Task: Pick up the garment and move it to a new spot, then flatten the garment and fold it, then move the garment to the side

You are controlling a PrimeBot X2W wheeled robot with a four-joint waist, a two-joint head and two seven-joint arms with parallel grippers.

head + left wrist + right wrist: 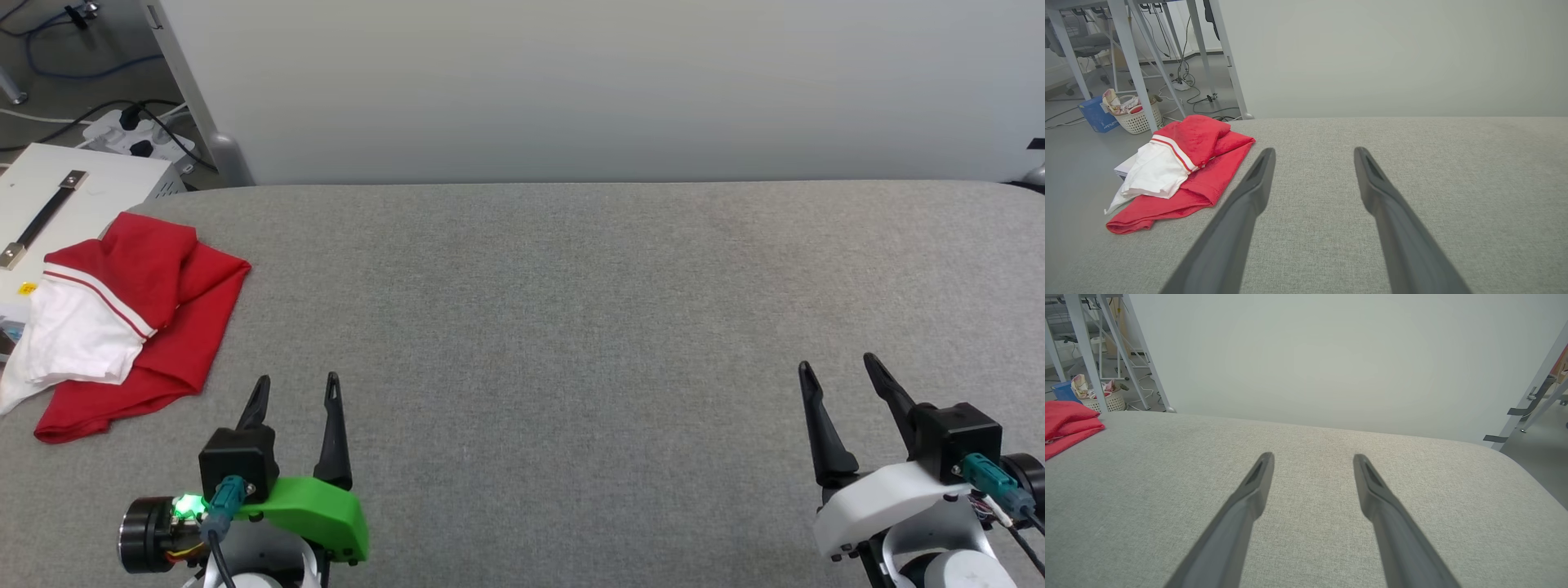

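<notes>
Grey fabric-covered bench (571, 327) spanned the view, w/ a pale wall panel (571, 82) behind its far edge. The shirt (196, 327) lay bunched at the bench's left end, red body loosely doubled over, white sleeve w/ red-striped trim on top, next to a white box (49, 188) further left. L end effector (298, 380) was near-left, just right of the shirt and not touching it, fingers apart, holding nothing. R end effector (837, 362) was near-right, well apart from the shirt, fingers also spread, empty. A small white basket (1137, 118) stood on the floor beyond.
</notes>
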